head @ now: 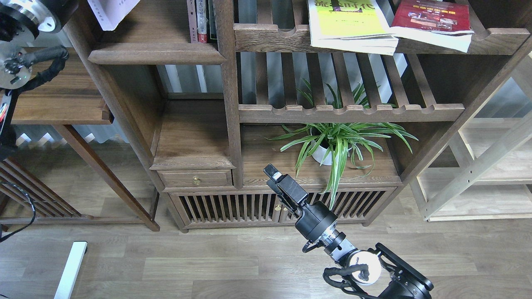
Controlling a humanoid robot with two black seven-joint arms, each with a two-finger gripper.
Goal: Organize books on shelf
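A pale lavender-white book (113,11) hangs at the top left, its lower corner above the left end of the shelf (156,55), a flat dark-brown board with a rounded lip. My left gripper (77,3) sits at the book's left edge, mostly cut off by the top of the frame. A yellow-green book (349,20) and a dark red book (432,18) lie flat on the slatted rack (266,38) at the upper right. My right gripper (275,175) is low in the middle, in front of the cabinet, holding nothing; its dark fingers overlap.
A few thin books (201,20) stand upright at the shelf's right end against the post. A potted spider plant (336,143) sits on the lower board just behind my right gripper. A side table (62,104) stands left, a pale rack (490,166) right.
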